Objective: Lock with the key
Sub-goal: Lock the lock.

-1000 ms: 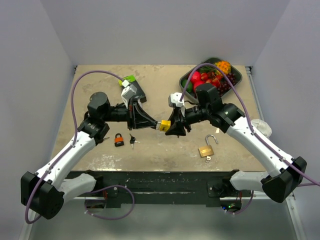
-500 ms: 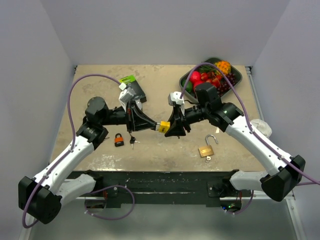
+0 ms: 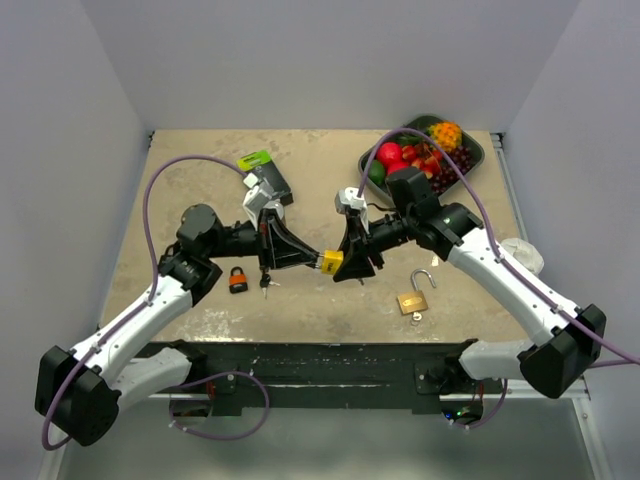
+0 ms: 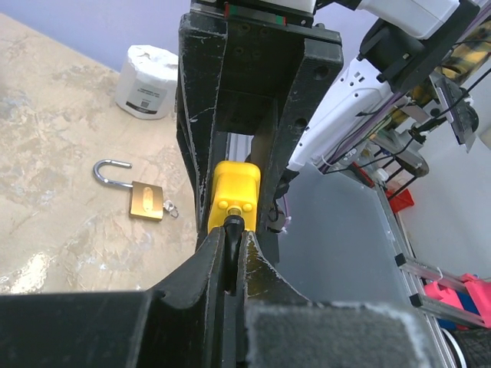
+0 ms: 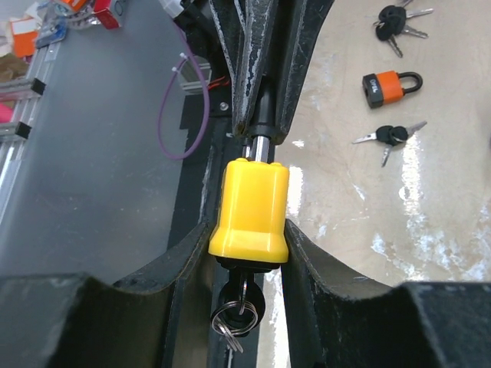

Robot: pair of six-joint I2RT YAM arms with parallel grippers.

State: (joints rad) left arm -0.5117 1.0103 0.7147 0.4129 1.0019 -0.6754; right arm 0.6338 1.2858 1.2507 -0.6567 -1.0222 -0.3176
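Note:
A yellow padlock [image 3: 331, 262] hangs in the air between both arms above the table's middle. My left gripper [image 3: 315, 262] is shut on its dark shackle [image 4: 232, 227], with the yellow body [image 4: 235, 193] just past my fingertips. From the other side my right gripper [image 3: 346, 263] is shut on the yellow body [image 5: 250, 207], one finger against each flank. A black-headed key [image 5: 245, 300] with a metal ring sticks out of the lock's bottom, between my right fingers. In the right wrist view the shackle [image 5: 261, 146] runs up into the left gripper's closed fingers.
An orange padlock [image 3: 238, 279] and a black key bunch [image 3: 265, 279] lie below the left arm. A brass padlock [image 3: 414, 299] with an open shackle lies at front right. A black tray of fruit [image 3: 473, 158] stands at back right, and a white roll [image 3: 524, 256] at the right edge.
Both grippers, with the yellow padlock between them, have shifted slightly toward the near edge. The right gripper has closed tighter on the lock body.

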